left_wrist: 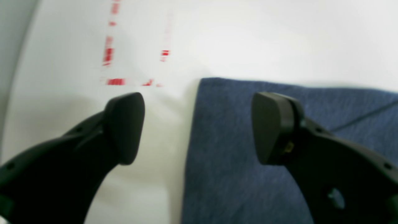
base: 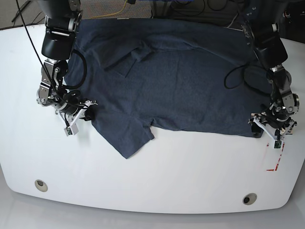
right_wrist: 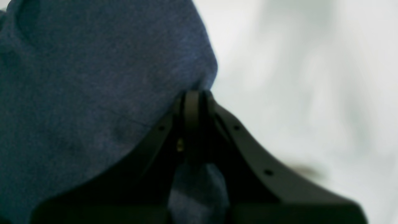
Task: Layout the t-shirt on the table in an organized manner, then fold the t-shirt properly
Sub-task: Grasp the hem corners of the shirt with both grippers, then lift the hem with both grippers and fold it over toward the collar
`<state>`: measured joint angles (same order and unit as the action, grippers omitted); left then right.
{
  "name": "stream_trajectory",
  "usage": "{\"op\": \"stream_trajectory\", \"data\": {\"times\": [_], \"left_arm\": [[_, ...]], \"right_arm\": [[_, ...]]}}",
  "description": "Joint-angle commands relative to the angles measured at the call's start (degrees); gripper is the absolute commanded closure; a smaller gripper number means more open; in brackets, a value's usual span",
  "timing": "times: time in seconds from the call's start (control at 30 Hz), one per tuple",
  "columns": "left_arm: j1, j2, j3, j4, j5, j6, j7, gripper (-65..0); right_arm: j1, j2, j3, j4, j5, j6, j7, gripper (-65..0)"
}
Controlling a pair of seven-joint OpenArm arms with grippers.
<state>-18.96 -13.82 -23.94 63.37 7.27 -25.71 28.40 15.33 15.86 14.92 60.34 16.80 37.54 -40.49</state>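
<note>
A dark t-shirt point(base: 181, 81) lies spread, plain side up, across the far half of a white table point(base: 157, 186). The right gripper point(right_wrist: 194, 96) pinches the shirt's edge, fingers fully closed on cloth. The left gripper point(left_wrist: 199, 124) hovers with fingers wide, straddling the opposite corner. It should probably close before both pull evenly outward.
</note>
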Motion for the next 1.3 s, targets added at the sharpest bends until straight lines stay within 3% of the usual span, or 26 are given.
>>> {"op": "stream_trajectory", "data": {"times": [0.0,0.57,0.97,1.1,1.27], "left_arm": [[-2.3,-1.0,-0.1,-1.5,-0.5,0.1,-1.3,-51.1],[-9.4,-1.2,0.1,-20.4,-0.5,0.1,-8.3,-51.1],[-10.1,-1.2,3.2,-23.6,-0.4,0.1,-8.8,-50.7],[-10.0,-1.2,3.5,-23.5,-0.4,0.1,-8.8,-41.5],[-9.1,-1.2,3.5,-23.4,-0.4,0.1,-9.0,-18.9]], "right_arm": [[0.1,0.4,-0.3,0.1,-1.9,0.1,-2.9,0.0],[0.1,0.4,-0.3,0.1,-1.9,0.1,-2.9,0.0],[0.1,0.4,-0.3,0.1,-1.9,0.1,-2.9,0.0],[0.1,0.4,-0.3,0.1,-1.9,0.1,-2.9,0.0],[0.1,0.4,-0.1,0.1,-1.9,0.0,-2.9,0.0]]}}
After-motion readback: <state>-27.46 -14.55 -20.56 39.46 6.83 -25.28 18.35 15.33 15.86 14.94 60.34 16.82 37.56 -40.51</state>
